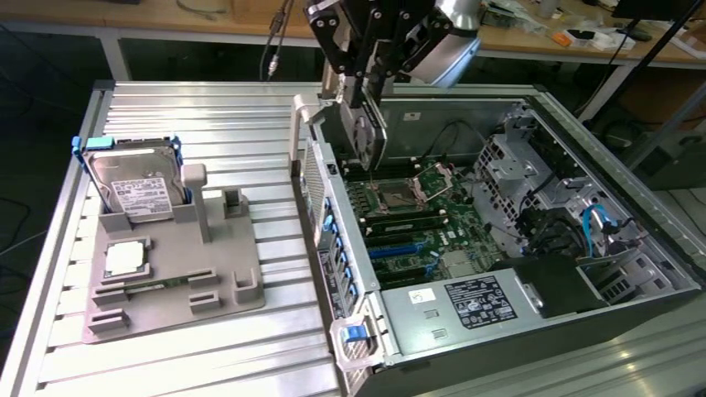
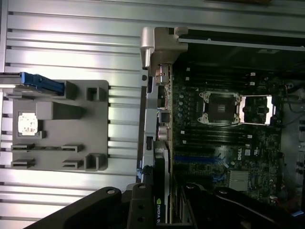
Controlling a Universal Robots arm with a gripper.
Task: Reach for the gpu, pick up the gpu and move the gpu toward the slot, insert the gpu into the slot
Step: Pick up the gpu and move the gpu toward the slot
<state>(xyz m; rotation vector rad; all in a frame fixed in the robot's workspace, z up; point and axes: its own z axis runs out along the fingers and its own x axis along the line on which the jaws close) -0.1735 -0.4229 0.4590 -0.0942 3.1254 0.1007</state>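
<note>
A wooden workbench (image 1: pixel 165 16) spans the exterior view's top edge, cluttered at upper right. Below it, a ribbed aluminium table (image 1: pixel 198 107) gleams under bright light; dark floor (image 1: pixel 28 165) lies at the exterior view's left.

Lab or workshop: ribbed aluminium table (image 1: pixel 198 107), opened PC case (image 1: pixel 530 351), cluttered wooden bench (image 1: pixel 165 16) behind.

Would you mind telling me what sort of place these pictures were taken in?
Probably a robotics lab or workshop set up for computer assembly: an open computer case with its motherboard bare, a hard drive standing in a grey holder on a slatted metal table, and a wooden workbench behind.
</note>
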